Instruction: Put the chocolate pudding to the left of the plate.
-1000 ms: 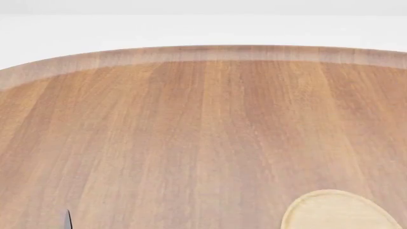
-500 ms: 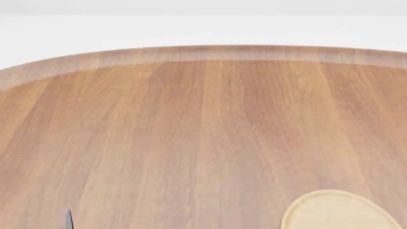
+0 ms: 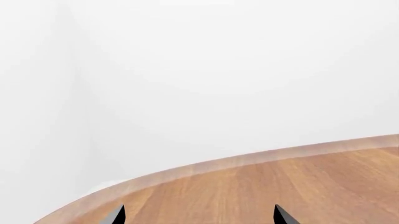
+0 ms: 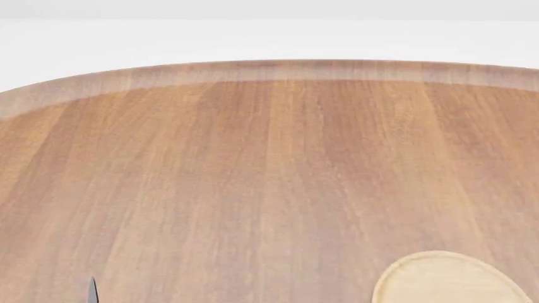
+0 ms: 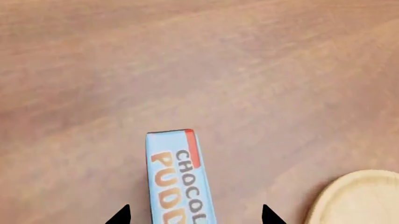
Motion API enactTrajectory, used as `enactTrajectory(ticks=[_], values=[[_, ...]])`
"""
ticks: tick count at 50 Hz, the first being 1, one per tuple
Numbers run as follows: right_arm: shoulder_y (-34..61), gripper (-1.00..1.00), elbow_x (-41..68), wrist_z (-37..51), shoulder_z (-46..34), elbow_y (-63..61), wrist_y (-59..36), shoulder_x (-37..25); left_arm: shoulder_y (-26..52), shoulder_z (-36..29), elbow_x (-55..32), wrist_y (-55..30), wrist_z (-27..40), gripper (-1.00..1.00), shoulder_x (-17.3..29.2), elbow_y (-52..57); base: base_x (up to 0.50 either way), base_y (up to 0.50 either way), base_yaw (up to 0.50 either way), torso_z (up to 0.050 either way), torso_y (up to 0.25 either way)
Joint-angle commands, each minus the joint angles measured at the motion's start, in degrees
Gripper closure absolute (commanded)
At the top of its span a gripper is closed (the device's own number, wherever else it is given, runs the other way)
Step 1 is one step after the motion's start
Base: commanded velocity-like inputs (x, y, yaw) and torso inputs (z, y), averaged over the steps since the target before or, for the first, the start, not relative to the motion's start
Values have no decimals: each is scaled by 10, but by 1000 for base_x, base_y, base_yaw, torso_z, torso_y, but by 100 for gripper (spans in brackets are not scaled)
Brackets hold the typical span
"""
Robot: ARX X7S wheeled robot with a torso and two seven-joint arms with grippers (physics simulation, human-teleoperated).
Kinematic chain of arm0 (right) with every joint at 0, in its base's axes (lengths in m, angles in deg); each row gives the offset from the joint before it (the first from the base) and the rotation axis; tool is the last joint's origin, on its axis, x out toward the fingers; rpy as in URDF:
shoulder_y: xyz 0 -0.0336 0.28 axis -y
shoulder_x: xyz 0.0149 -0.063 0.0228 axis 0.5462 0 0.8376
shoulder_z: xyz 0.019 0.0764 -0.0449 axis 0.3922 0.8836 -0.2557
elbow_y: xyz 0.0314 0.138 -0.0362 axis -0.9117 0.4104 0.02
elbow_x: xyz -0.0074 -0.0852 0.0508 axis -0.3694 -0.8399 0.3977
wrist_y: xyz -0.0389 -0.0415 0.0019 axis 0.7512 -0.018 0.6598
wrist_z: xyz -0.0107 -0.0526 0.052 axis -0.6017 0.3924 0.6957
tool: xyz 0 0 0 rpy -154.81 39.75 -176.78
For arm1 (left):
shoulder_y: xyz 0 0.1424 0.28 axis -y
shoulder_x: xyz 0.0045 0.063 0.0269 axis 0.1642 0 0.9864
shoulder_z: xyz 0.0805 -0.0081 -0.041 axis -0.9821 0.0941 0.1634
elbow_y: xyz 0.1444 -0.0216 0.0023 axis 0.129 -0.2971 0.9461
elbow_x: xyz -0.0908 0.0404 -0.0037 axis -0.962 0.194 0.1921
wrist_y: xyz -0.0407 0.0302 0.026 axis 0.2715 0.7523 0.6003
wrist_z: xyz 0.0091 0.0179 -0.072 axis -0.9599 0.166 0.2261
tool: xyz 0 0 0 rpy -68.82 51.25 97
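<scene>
— How are the jaws set?
— Both are spread: the right gripper around the pudding box, unpinched; the left gripper over bare table.
— The plate?
— Just beside the box.

Bright, even light with no clear source; the table shows no cast shadows or glare. The right wrist view is softly blurred, wood grain smeared, though the pudding lettering stays readable.

A big brown wooden tabletop fills most of the head view, and its far edge curves round. Behind it the wall is plain white, maybe with a corner at one side.
</scene>
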Motion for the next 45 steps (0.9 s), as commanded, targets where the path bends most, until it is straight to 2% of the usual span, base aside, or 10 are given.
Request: enactTrajectory(ticks=[1,21,31,32,45], values=[[7,-100,-13,-13,-11,88,40,39,1,-3,-1,0,2,-100,2,-2,0,0,0,0,0],[9,-100,-12,-33,-20,166,74,73,1,-9,-2,4,5,-100,5,-4,0,0,0,0,0],[30,-100,-15,-50,-22,245,103,102,4,-11,-3,6,7,-100,5,-10,0,0,0,0,0],[31,100,-17,-49,-23,251,102,105,4,-11,-3,6,7,-100,5,-11,0,0,0,0,0],[26,100,-6,-37,-22,149,48,76,7,-13,-4,6,10,-100,7,-14,0,0,1,0,0]])
